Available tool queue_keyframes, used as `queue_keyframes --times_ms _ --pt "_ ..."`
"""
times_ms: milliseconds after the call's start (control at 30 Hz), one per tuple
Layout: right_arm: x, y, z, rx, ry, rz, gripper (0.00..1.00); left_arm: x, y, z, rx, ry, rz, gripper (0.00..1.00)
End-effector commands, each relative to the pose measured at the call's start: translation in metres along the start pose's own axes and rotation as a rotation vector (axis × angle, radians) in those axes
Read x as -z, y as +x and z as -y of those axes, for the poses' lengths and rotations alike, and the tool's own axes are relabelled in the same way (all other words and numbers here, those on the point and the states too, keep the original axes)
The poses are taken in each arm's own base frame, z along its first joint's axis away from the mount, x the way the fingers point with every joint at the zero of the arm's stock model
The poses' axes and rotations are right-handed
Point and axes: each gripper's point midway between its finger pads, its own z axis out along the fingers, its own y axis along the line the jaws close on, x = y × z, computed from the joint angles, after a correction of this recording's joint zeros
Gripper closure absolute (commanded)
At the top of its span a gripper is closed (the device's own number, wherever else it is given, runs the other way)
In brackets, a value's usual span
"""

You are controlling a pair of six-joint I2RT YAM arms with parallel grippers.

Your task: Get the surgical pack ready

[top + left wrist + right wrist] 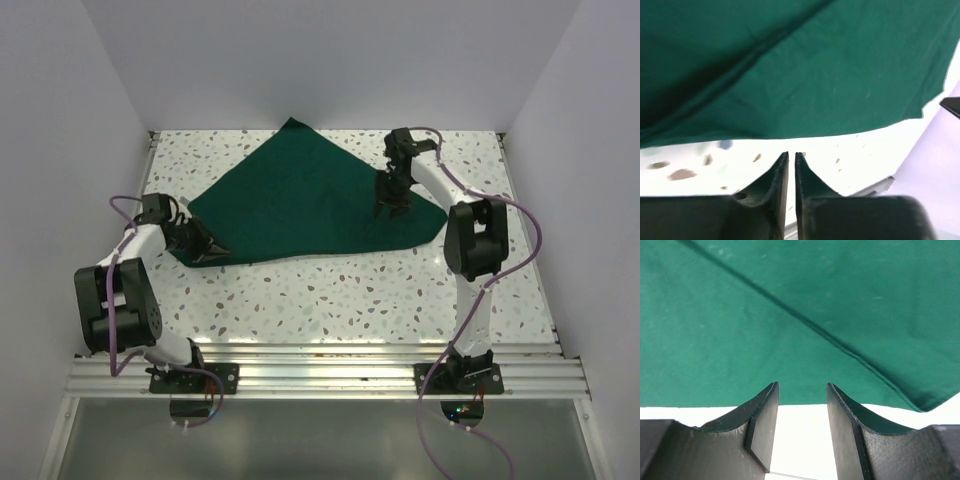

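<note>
L arm folded low, elbow back, wrist reaching fwd-right. L end effector (212,245) jaws nearly together, thin slit, nothing betw. R arm stretched fwd, wrist bent down. R end effector (390,208) jaws half apart, empty.

Drape (310,200) lies spread on the bench (350,290), across its far half. One corner points at the back wall (320,60), and a crease runs slantwise across the cloth. Left gripper (212,245) is at the drape's near-left corner, just before the cloth's edge, with bench beneath it. Right gripper (390,208) is over the drape's right part, just behind its near edge. Rail (320,375) runs along the bench's near edge, well before the drape.
</note>
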Motion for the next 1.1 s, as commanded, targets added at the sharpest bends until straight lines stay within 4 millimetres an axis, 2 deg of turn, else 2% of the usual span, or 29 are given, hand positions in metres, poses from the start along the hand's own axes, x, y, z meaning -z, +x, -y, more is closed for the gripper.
queue_keyframes --times_ms 0,67,133,233,367,400,500,567,733,800,867,1000,1033,1067 --pt "0.001 0.007 -0.016 -0.016 -0.073 -0.018 0.53 -0.018 -0.006 0.028 -0.022 0.143 -0.004 0.93" --pt "-0.006 0.008 -0.021 -0.024 -0.102 -0.022 0.53 -0.027 -0.006 0.021 -0.006 0.123 -0.013 1.0" --pt "-0.016 0.021 -0.018 -0.033 -0.097 -0.067 0.53 -0.033 -0.011 0.012 0.013 0.103 -0.016 1.0" --pt "-0.033 0.033 -0.004 -0.026 -0.035 -0.1 0.53 -0.036 -0.013 -0.002 0.013 0.053 -0.013 1.0" --pt "-0.047 0.05 0.026 -0.025 0.063 -0.137 0.53 -0.037 -0.009 -0.033 0.03 -0.033 -0.025 1.0" --pt "-0.046 0.051 0.031 -0.02 0.084 -0.136 0.53 -0.035 -0.008 -0.043 0.043 -0.045 -0.024 1.0" --pt "-0.045 0.052 0.052 -0.023 0.149 -0.133 0.53 -0.027 -0.014 -0.056 0.059 -0.074 0.0 1.0" --pt "-0.042 0.049 0.066 -0.037 0.176 -0.126 0.53 -0.021 -0.016 -0.061 0.047 -0.098 0.005 1.0" --pt "-0.032 0.04 0.091 -0.027 0.272 -0.107 0.53 -0.001 -0.041 -0.068 -0.013 -0.187 0.069 1.0" --pt "-0.029 0.036 0.092 -0.025 0.282 -0.098 0.53 0.005 -0.046 -0.069 -0.028 -0.207 0.08 1.0" --pt "-0.024 0.031 0.085 -0.026 0.249 -0.079 0.53 0.009 -0.049 -0.067 -0.042 -0.217 0.089 1.0" --pt "-0.005 0.023 0.048 0.011 0.152 -0.029 0.52 0.016 -0.051 -0.048 -0.064 -0.158 0.109 1.0" --pt "-0.001 0.026 0.037 0.031 0.136 -0.035 0.51 0.018 -0.052 -0.043 -0.07 -0.154 0.116 0.98" --pt "0.004 0.023 0.03 0.039 0.122 -0.02 0.5 0.02 -0.05 -0.031 -0.1 -0.142 0.126 0.97"
